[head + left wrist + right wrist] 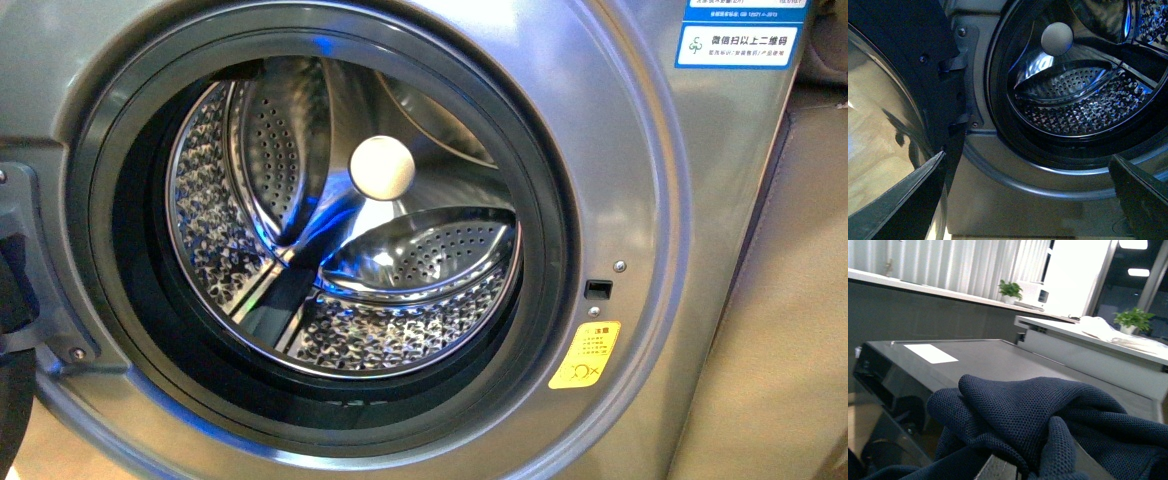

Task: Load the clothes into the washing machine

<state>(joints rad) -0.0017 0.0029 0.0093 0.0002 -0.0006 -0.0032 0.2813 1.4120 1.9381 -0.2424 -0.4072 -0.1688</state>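
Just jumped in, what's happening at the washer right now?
The right claw appears to grip the bunched navy clothes, held up outside the drum. The washer has its door open, and the drum is empty. The left claw is open and empty, facing the porthole. Nothing is loaded yet.

Lower blue label (738,45): sitting in the upper right of the front view on the washing machine (640,150), showing dark Chinese characters on white reading 微信扫以上二维码 beside a small green mark; a finer line beneath is running too small to read.
Upper blue label (745,10): being cut off by the frame's top edge just above the first label; its white print is blurring past reading.
Yellow sticker (585,355): lying right of the porthole, lower right of the frame, carrying a heading that seems to read 注意, tiny unreadable lines, and a crossed-out symbol at its lower end.
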